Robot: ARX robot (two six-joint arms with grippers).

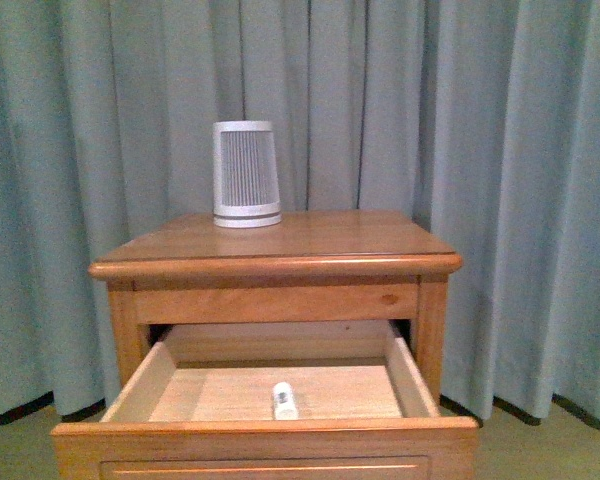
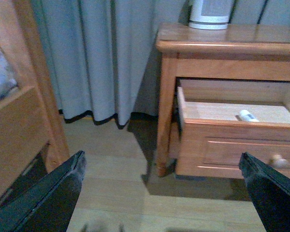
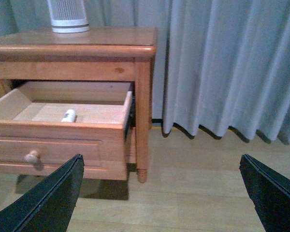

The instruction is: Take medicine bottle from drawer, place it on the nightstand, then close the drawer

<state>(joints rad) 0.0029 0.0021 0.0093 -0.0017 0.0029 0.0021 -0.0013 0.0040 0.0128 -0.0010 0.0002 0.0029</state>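
Observation:
The nightstand (image 1: pixel 280 245) stands before grey curtains with its upper drawer (image 1: pixel 265 435) pulled open. The small white medicine bottle (image 1: pixel 284 400) lies on its side on the drawer's pale floor, near the front. It also shows in the left wrist view (image 2: pixel 247 115) and the right wrist view (image 3: pixel 68 115). The drawer's round knob (image 3: pixel 32 156) shows on its front. My left gripper (image 2: pixel 162 166) is open and empty, low over the floor, left of the nightstand. My right gripper (image 3: pixel 159 166) is open and empty, low and to the nightstand's right. Neither arm shows in the front view.
A large white slatted tapered cylinder (image 1: pixel 246 174) stands at the back left of the nightstand top. Grey curtains (image 1: pixel 500 150) hang behind. Another wooden piece of furniture (image 2: pixel 19 111) stands close on the left. The floor is pale wood (image 3: pixel 198 183).

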